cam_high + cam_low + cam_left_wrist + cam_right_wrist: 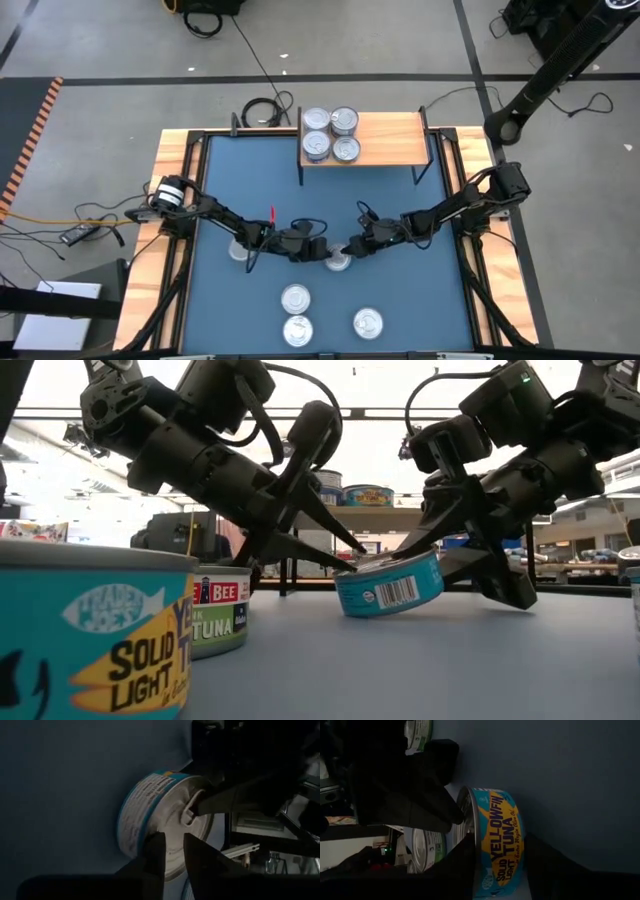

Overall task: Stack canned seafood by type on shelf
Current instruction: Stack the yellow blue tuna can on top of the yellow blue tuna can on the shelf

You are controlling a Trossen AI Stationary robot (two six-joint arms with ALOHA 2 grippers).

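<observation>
The right tool [440, 565] had the teal tuna can [389, 586] clamped between its lid and bottom in the middle of the blue table [400, 215], with one edge of the can tipped up off the surface. Your left tool [345, 555] was right on the other side of that same can, its fingers [155, 852] parted only a little, tips over the lid and not holding anything as far as I could see.

The shelf [385, 128] sat at the far edge of the table with four cans [331, 134] already on it. Three more [296, 298] waited near the front edge, and one [238, 250] lay under the left arm.

What could've gone wrong, imo: the can was tilted, so the grip may have been uneven, and lifting it like that could've let it twist or slip out. Also both tools were crowded at one can, so if either moved without the other backing off you could've knocked fingers or shoved the can sideways.
</observation>
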